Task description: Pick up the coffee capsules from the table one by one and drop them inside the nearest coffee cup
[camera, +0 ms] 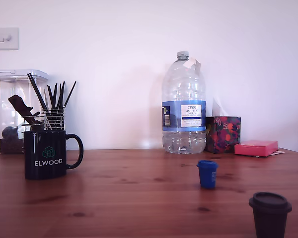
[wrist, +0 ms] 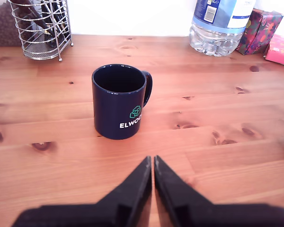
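Note:
The coffee cup (camera: 45, 154) is a dark navy mug with white "ELWOOD" lettering, standing on the table (camera: 139, 193) at the exterior view's left. In the wrist view the coffee cup (wrist: 120, 101) sits just beyond my gripper (wrist: 152, 161), whose fingers are pressed together with nothing between them. A blue coffee capsule (camera: 207, 173) stands rim-up right of centre in the exterior view. A dark brown capsule (camera: 269, 214) stands at the exterior view's lower right. Neither capsule shows in the wrist view. The arm is out of the exterior view.
A wire holder of black sticks (camera: 53, 115) and a clear canister (camera: 15, 109) stand behind the mug. A large water bottle (camera: 184, 106), a patterned tissue box (camera: 223, 134) and a pink pad (camera: 256, 148) line the back by the wall.

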